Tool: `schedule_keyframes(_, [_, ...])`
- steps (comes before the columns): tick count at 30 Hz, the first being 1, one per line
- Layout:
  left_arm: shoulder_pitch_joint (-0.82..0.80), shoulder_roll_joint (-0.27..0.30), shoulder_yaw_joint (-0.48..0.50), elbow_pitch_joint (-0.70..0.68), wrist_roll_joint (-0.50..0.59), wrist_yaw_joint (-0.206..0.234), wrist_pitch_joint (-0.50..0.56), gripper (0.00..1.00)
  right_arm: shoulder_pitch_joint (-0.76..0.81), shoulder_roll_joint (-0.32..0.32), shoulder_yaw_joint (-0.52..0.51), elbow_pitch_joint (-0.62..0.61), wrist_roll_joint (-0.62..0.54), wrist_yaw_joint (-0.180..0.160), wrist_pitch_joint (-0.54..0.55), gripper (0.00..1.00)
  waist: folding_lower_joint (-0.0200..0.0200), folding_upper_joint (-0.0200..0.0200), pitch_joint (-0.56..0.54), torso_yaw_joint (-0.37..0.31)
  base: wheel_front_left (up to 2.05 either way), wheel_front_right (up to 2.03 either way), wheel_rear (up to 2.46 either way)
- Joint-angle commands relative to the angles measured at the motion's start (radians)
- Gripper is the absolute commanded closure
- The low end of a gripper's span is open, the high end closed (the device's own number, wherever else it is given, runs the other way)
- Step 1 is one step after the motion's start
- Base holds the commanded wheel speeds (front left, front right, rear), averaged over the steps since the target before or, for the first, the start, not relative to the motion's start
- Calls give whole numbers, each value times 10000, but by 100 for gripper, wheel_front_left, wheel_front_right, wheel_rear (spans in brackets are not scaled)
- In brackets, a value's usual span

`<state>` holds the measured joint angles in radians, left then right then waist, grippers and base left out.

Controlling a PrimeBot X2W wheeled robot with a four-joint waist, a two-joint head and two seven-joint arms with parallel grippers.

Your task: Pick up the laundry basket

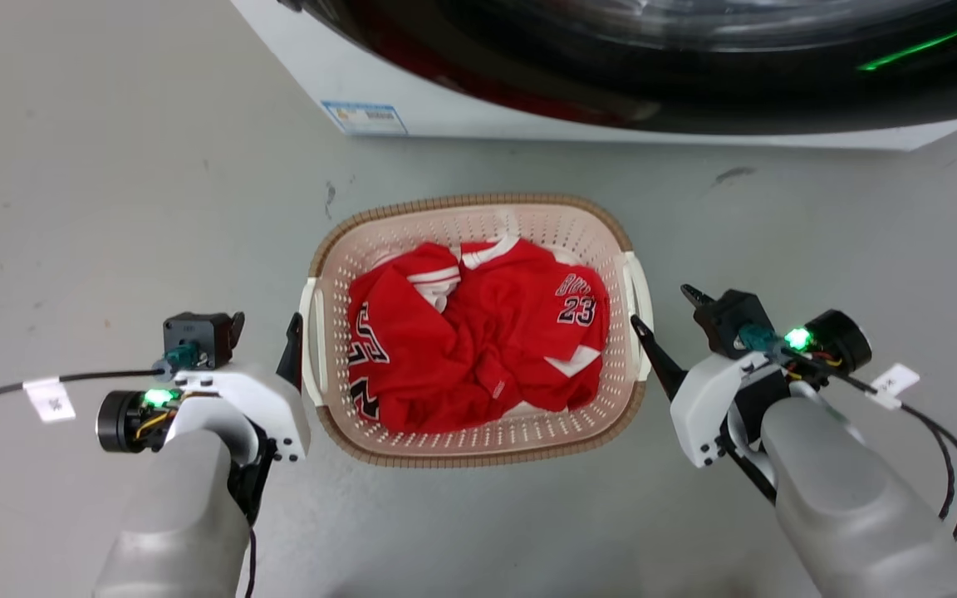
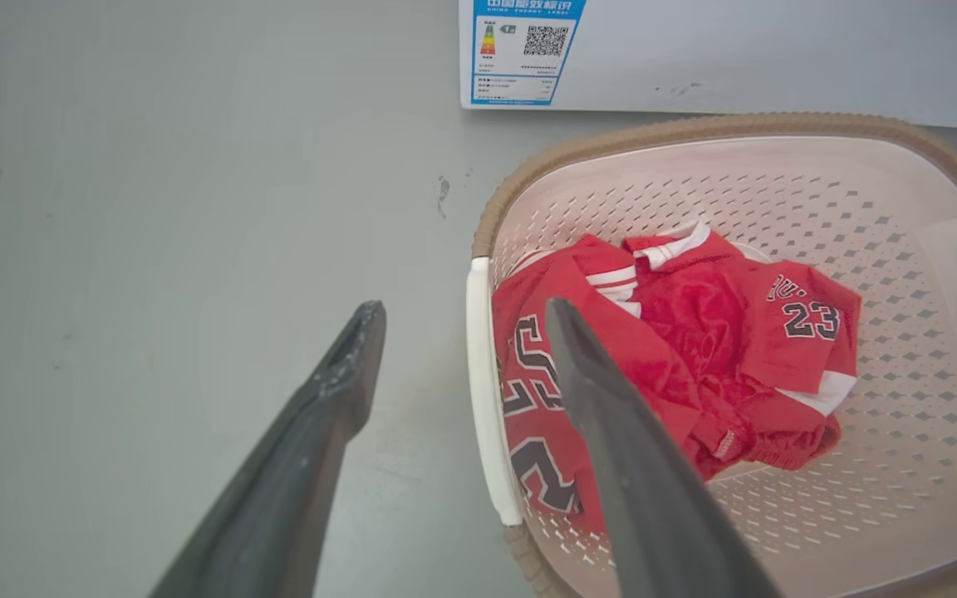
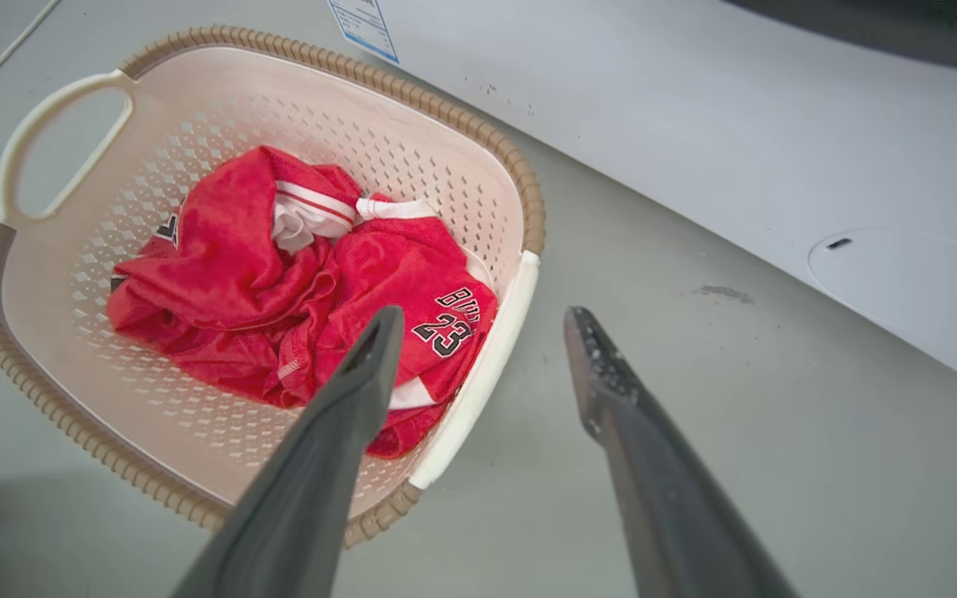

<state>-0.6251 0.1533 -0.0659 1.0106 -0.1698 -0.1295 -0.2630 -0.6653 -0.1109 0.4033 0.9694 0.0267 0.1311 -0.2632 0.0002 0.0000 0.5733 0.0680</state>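
Left arm (image 1: 179, 515) and right arm (image 1: 844, 498), both pale, cut off by the bottom edge. Left claw (image 1: 264, 328) open wide, holding nothing, just beside the left handle (image 1: 312, 349) of the laundry basket (image 1: 478, 202). Right claw (image 1: 661, 306) open wide too, holding nothing, just beside the right handle (image 1: 645, 282). Hard to tell if any finger touches a handle. One basket, on the grey floor (image 1: 113, 208) between the two claws, in front of one washer (image 1: 445, 108) cut off at the top. Red clothes (image 1: 478, 340) bunched inside, number 23 seen once; one piece or more, hard to tell. Basket bottom mostly hidden under them. One sticker (image 1: 364, 117) on the washer, words too small to read.
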Motion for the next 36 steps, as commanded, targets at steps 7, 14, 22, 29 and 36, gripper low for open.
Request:
schedule_keyframes(7, [-1343, 55, -958, 1250, -882, -4, -28, 0, -1761, 22, 939, 1959, 666, -7, -22, 0, -2, 0, 1397, 148, 0, 0, 0])
schedule_keyframes(14, [-2106, 102, -1513, 2127, -1228, -5, -24, 0, -2546, 84, 1524, 2680, 1032, -7, 120, 0, -2, 0, 2011, 222, 0, 0, 0])
schedule_keyframes(22, [-2585, 107, -1993, 2463, -1602, -5, 34, 0, -3034, 126, 2053, 2926, 1404, -7, 222, 0, -2, 0, 2550, 212, 0, 0, 0])
schedule_keyframes(29, [-2799, 7, -2387, 2578, -1856, -5, 58, 74, -3250, 40, 2344, 3025, 1638, -7, 148, 46, -2, 0, 2784, 207, 0, 0, 0])
schedule_keyframes(36, [-2819, -142, -2819, 2647, -2189, -1, 201, 100, -3232, -34, 2584, 3112, 1813, -5, 113, 100, -2, 0, 2737, 271, 0, 0, 0])
